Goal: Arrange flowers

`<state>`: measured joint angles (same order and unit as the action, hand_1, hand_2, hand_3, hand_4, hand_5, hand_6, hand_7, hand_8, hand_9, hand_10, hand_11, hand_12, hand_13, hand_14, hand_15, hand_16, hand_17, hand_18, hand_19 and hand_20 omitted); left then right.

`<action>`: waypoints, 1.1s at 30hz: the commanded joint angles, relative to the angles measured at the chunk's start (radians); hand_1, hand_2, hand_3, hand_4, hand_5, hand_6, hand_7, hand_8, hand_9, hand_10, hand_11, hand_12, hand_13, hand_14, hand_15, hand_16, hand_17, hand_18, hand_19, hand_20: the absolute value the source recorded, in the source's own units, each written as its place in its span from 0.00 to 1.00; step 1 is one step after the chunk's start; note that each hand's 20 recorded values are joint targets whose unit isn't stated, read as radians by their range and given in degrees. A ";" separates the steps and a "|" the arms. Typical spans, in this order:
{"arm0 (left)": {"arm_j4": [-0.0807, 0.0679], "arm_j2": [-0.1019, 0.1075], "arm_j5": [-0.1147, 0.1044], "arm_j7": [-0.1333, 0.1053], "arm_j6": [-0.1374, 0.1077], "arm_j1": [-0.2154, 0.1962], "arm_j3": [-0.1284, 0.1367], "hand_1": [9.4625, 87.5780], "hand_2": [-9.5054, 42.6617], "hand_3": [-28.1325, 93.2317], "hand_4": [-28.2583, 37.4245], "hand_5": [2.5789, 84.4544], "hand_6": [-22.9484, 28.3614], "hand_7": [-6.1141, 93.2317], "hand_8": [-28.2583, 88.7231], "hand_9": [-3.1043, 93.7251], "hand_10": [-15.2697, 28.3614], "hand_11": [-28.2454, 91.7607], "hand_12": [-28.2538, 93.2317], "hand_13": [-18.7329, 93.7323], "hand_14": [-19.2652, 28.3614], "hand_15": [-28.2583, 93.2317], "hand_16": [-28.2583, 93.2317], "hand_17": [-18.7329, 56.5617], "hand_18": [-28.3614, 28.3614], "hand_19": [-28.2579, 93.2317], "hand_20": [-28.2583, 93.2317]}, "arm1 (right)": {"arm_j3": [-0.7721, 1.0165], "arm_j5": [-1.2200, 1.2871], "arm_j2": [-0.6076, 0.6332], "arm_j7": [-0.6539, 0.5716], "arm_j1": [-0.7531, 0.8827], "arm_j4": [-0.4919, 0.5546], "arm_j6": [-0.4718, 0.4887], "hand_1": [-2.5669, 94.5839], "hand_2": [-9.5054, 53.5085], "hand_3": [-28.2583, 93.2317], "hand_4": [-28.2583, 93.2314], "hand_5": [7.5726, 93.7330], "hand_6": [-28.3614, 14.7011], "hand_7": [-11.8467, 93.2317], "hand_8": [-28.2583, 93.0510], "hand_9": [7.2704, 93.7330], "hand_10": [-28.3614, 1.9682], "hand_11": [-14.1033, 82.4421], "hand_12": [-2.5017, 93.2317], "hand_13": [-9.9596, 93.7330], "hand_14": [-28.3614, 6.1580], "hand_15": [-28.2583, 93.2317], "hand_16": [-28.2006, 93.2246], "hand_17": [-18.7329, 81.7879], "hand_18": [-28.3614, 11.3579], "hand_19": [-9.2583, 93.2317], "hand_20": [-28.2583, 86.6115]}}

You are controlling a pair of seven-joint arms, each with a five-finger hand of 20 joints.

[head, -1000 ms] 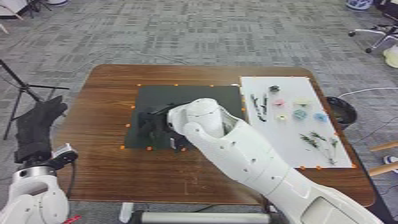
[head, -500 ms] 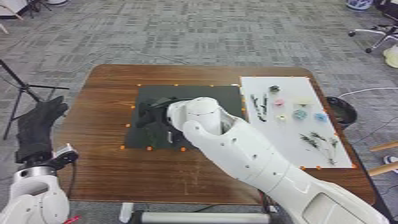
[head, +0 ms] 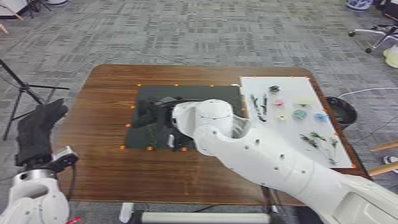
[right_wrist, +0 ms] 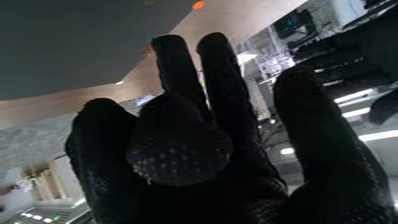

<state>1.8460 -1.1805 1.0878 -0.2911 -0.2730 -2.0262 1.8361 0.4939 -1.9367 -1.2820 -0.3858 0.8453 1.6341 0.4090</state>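
Observation:
In the head view my right hand (head: 156, 116) is over the black mat (head: 206, 92), partly hidden behind its white arm. Its fingers look extended in the right wrist view, where the hand (right_wrist: 182, 155) has its thumb in front of them and no flower in its grasp. The left hand (head: 37, 131) is off the table's left side with straight fingers. On the white board (head: 271, 137) lie a pink flower (head: 278, 102), a cream flower (head: 303, 101), a yellow flower (head: 282, 117), a blue flower (head: 299, 115), dark stems (head: 264, 107) and green sprigs (head: 317, 136).
Orange markers line the mat and board on the brown table (head: 111, 172). A black bin (head: 341, 111) stands by the table's right edge. A tripod (head: 22, 87) is at the left. Bare wood lies in front of the mat.
The right forearm has swung toward the right, and the right hand has turned and shifted slightly on the mat's area. The left hand and the flowers have stayed put.

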 commanded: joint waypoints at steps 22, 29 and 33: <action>0.015 -0.010 -0.004 0.010 -0.008 -0.014 -0.004 0.11 0.34 0.78 0.00 0.62 0.51 0.20 0.18 0.55 0.69 0.42 0.34 0.49 0.74 0.37 0.24 0.34 0.69 0.30 0.38 | 0.044 0.185 0.045 -0.146 0.107 0.024 0.084 0.31 0.43 0.67 0.16 0.69 0.60 0.22 0.17 0.74 0.49 0.24 0.13 1.00 0.74 0.78 0.46 0.85 0.27 1.00 0.86; 0.013 -0.007 -0.004 0.010 -0.005 -0.007 -0.009 0.11 0.34 0.78 0.00 0.62 0.51 0.20 0.18 0.55 0.69 0.41 0.34 0.49 0.74 0.37 0.24 0.34 0.69 0.30 0.38 | 0.042 0.193 0.014 -0.146 0.106 0.021 0.080 0.31 0.43 0.66 0.16 0.70 0.60 0.22 0.17 0.75 0.49 0.24 0.13 1.00 0.74 0.78 0.46 0.85 0.28 1.00 0.86; 0.012 -0.008 -0.006 0.009 -0.007 -0.006 -0.010 0.11 0.34 0.78 0.00 0.62 0.51 0.20 0.18 0.55 0.69 0.42 0.34 0.49 0.74 0.37 0.24 0.34 0.69 0.30 0.38 | 0.043 0.196 0.006 -0.145 0.109 0.016 0.083 0.31 0.43 0.66 0.16 0.70 0.60 0.22 0.17 0.75 0.49 0.24 0.13 1.00 0.74 0.78 0.46 0.85 0.28 1.00 0.86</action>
<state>1.8527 -1.1825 1.0878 -0.2857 -0.2751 -2.0318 1.8276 0.5425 -1.7451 -1.2458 -0.5256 0.9466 1.6547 0.4823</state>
